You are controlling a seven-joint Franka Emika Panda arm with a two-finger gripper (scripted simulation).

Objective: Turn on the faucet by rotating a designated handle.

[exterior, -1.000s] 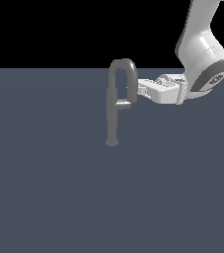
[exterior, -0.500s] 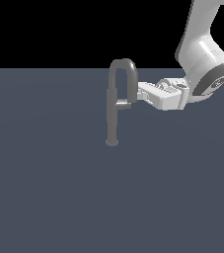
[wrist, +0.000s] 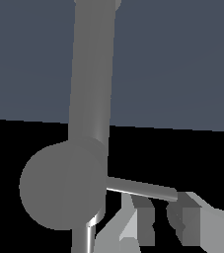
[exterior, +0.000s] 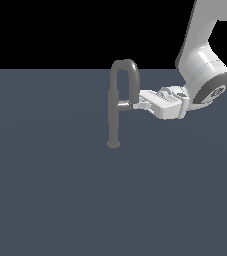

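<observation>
The faucet (exterior: pixel 114 117) is a slim grey post on a round base with an inverted-U spout (exterior: pixel 126 64). The handle (exterior: pixel 124 105) is a short grey bar sticking from the post's middle toward the exterior view's right. My gripper (exterior: pixel 138 105) reaches in sideways from the right, and its tips are at the handle's free end, under the spout's outlet. In the wrist view the post (wrist: pixel 91 74) fills the middle and the thin handle (wrist: pixel 140 189) runs just past my fingertips (wrist: pixel 140 217). The fingers stand narrowly apart and hold nothing.
The faucet stands on a flat dark grey-blue surface (exterior: pixel 60 200). My white arm (exterior: pixel 202 75) comes down from the upper right of the exterior view. Nothing else is in view.
My gripper has shifted slightly toward the exterior view's left and a little lower, closing on the handle's end. The faucet looks unmoved.
</observation>
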